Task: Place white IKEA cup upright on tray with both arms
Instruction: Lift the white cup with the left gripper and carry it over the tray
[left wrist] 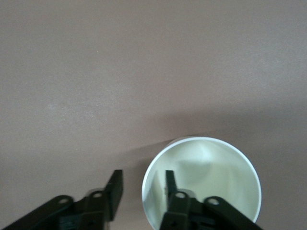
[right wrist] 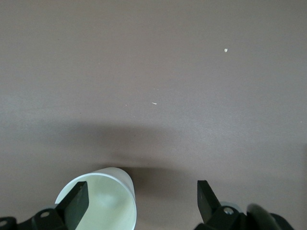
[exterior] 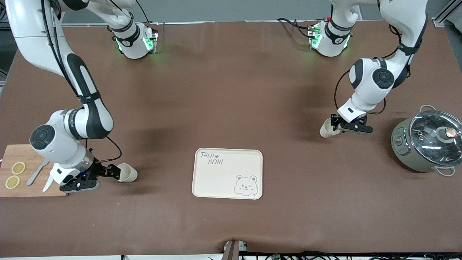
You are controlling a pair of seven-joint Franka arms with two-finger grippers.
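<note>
While both cups stand upright, the tray [exterior: 227, 173] sits bare between them.
Right gripper [exterior: 112, 172], fingers spread wide, has one finger above its cup [exterior: 127, 172] beside the cutting board [exterior: 21, 184]; left gripper [exterior: 336, 124], fingers partly narrowed, straddles the rim of the second cup [exterior: 327, 130] near the pot [exterior: 426, 142].

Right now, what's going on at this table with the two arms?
Each arm is working on its own white cup standing upright on the brown table. The left claw has one finger inside the rim of its cup and one outside, closing on the wall. The right claw is open above the rim of the other cup, beside the cutting board. The tray between them holds nothing yet.
</note>
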